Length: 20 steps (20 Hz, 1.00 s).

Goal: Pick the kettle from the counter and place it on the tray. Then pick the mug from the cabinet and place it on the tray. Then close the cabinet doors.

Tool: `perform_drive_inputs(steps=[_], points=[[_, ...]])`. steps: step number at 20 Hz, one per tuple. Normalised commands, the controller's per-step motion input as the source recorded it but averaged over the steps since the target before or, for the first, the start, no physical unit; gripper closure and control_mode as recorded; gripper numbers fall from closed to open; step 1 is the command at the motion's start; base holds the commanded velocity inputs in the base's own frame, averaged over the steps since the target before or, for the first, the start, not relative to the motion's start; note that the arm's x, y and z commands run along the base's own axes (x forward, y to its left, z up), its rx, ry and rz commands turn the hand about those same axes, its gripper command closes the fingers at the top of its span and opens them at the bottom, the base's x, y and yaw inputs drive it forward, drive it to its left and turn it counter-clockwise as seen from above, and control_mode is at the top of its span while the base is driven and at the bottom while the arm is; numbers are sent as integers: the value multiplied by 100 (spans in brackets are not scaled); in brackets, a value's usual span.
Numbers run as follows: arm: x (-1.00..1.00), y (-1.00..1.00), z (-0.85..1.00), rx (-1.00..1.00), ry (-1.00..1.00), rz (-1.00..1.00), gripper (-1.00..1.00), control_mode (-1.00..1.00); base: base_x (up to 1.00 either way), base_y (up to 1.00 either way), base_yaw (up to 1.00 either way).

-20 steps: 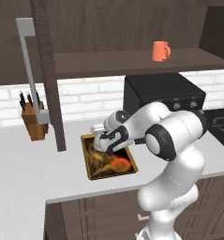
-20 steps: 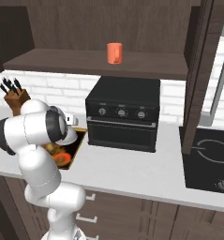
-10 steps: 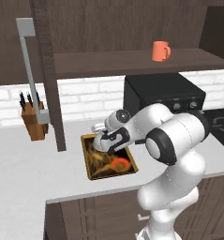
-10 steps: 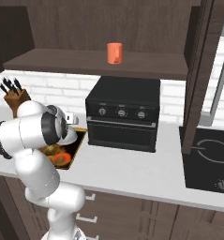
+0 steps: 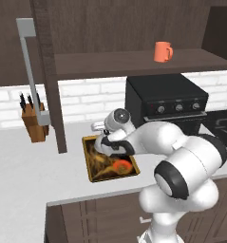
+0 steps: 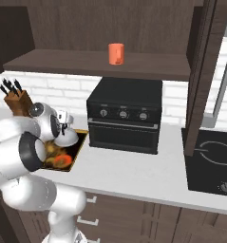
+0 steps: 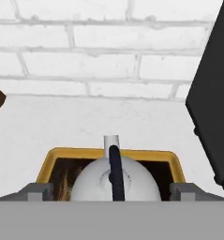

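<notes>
The silver kettle [image 7: 97,180] with its black arched handle sits on the gold-rimmed tray [image 7: 146,154], spout toward the brick wall. My gripper [image 7: 111,193] hangs right over it, open, one fingertip on each side and clear of the dome. From the right base view the kettle [image 6: 67,138] rests at the tray's [image 6: 76,156] far end, under my hand. The orange mug [image 5: 162,51] stands on the cabinet shelf [image 5: 110,64], also seen as the mug [image 6: 116,53] above the oven. Both cabinet doors [image 5: 48,76] [image 6: 205,71] are swung open.
A black countertop oven [image 6: 125,114] stands right of the tray, close to my hand. A knife block [image 5: 34,124] sits at the left against the brick wall. A cooktop [image 6: 212,159] is set into the counter [image 6: 134,173] at the right.
My gripper has gone from shut on the kettle's handle to wide open, letting the kettle go on the tray. The arm has bent lower at the elbow, the hand still over the kettle.
</notes>
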Motion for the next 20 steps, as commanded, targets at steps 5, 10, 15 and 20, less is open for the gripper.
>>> perform_drive_inputs(steps=[5,10,15,20], points=[[-62,3,54,1,5,-6,-100,-100,0,0,0],[-81,-10,55,0,3,-3,-100,-100,0,0,0],[-81,-32,56,-1,0,0,-100,-100,0,0,0],[-71,-40,69,0,0,0,-100,-100,0,0,0]])
